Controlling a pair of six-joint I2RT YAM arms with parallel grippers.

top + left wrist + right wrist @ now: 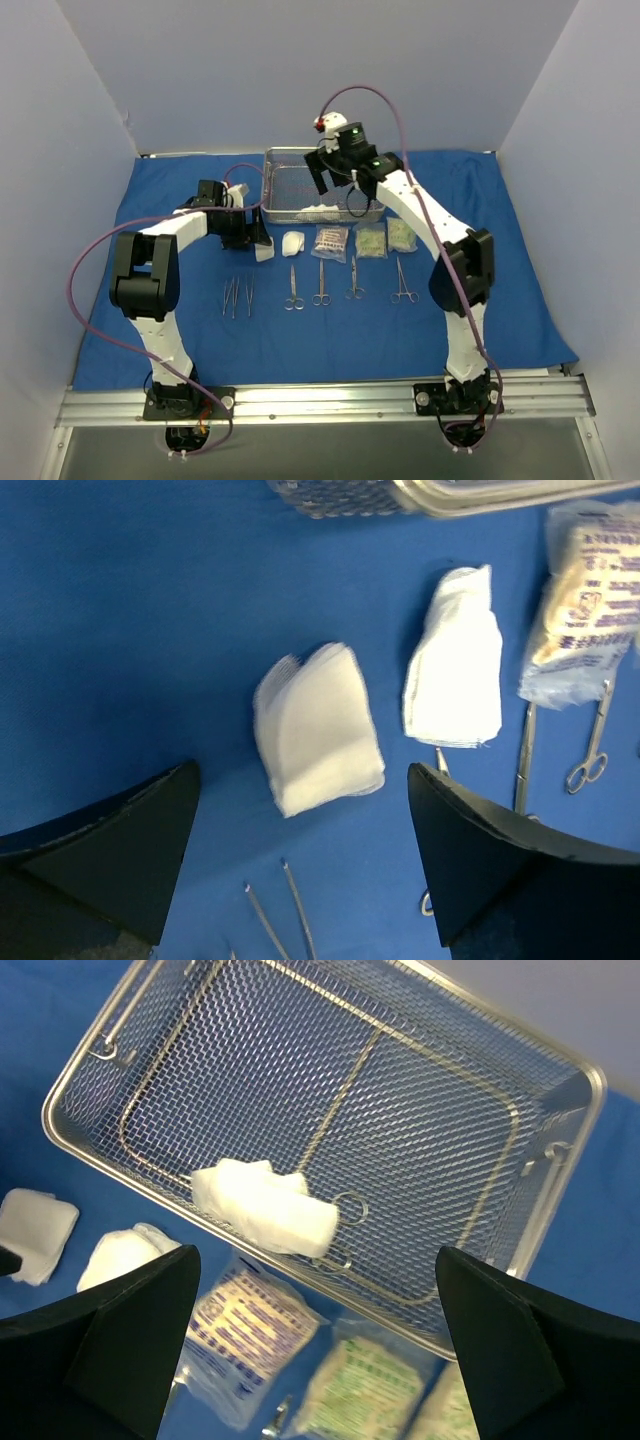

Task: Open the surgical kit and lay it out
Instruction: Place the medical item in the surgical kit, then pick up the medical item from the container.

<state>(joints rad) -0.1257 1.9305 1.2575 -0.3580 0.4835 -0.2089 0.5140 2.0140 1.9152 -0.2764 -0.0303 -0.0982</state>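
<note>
Right now your left gripper [302, 775] stands wide open with nothing in it. A folded white gauze pad [318, 730] lies on the blue cloth [120, 630] directly between its fingers, touching neither one. Past the right-side finger and slightly ahead lies a second gauze pad [455, 660], apart from the first. Further right of that is a printed packet [585, 600]. Ahead of the hand you can see a corner of the wire-mesh tray [450, 500]. Behind the pad, toward the wrist, the tips of the tweezers [298, 910] point at the gap between the fingers. A pair of scissors [598, 735] lies off to the right, on the wrist side of the packet.

Your right gripper [318, 1255] is likewise spread wide and grips nothing. It hangs above the tray, and one crumpled gauze piece [265, 1218] lies on the mesh floor beneath the gap between its fingers, close to the tray's near wall. On the wrist side of the hand, outside the tray, lie the printed packet and a greenish packet [360, 1385] to its right. Left of the left-side finger, the two gauze pads rest on the cloth side by side. From above, the steel instruments [321, 285] lie in a row on the cloth, nearer the arm bases than either hand.
</note>
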